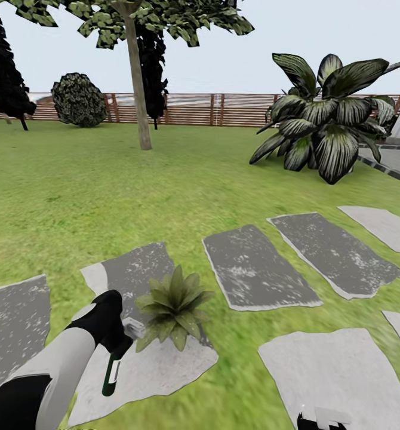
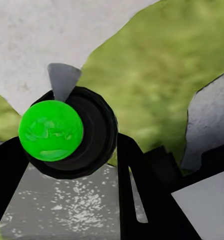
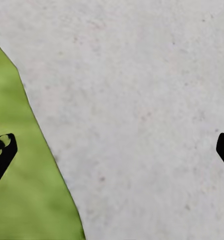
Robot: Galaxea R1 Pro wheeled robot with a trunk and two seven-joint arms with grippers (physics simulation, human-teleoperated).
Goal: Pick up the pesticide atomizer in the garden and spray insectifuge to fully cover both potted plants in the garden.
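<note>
left pincer (image 1: 121, 339) clamped on bottle (image 1: 111, 371) beside potted plant (image 1: 174, 307) | right pincer (image 3: 112, 145) spread, nothing held | risk: nozzle mis-aimed, spray hits stepping stone (image 1: 146, 364)

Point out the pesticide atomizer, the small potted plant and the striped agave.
pesticide atomizer (image 1: 110, 375): head view, dark green body.
potted plant (image 1: 175, 307): head view, rosette centre.
striped agave (image 1: 328, 122): head view, middle leaves.

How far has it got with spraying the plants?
Fetching looks done: the left hand grips the atomizer beside one potted plant on a stepping stone. Whether spray has landed can't be told. A second plant is presumably still to do.
</note>
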